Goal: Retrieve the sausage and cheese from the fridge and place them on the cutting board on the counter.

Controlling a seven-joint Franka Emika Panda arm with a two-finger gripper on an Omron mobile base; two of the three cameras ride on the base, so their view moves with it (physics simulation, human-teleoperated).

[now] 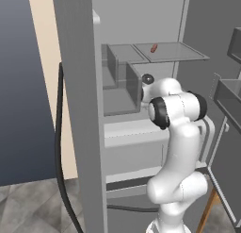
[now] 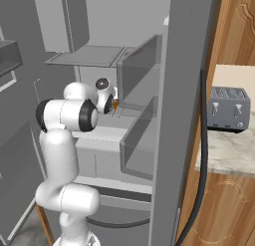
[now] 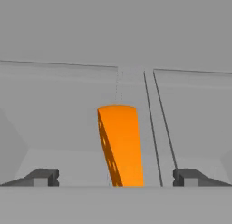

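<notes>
The fridge (image 1: 141, 20) stands open and my arm reaches into its middle shelf. The cheese (image 3: 120, 143), an orange wedge with small holes, stands upright on that shelf straight ahead of my gripper (image 3: 117, 177). The gripper is open, its fingertips (image 3: 43, 177) wide on either side of the wedge and not touching it. A sliver of the cheese (image 2: 115, 104) also shows beside the hand. The sausage (image 1: 153, 48) lies on the glass shelf above, small and reddish-brown. The counter (image 2: 226, 153) is to the right of the fridge. The cutting board is out of view.
The open fridge door (image 1: 77, 109) with its dark bar handle rises close on the left, and door bins (image 2: 139, 140) hang near the arm on the right. A grey toaster (image 2: 228, 108) stands on the counter. Drawers sit below the shelf.
</notes>
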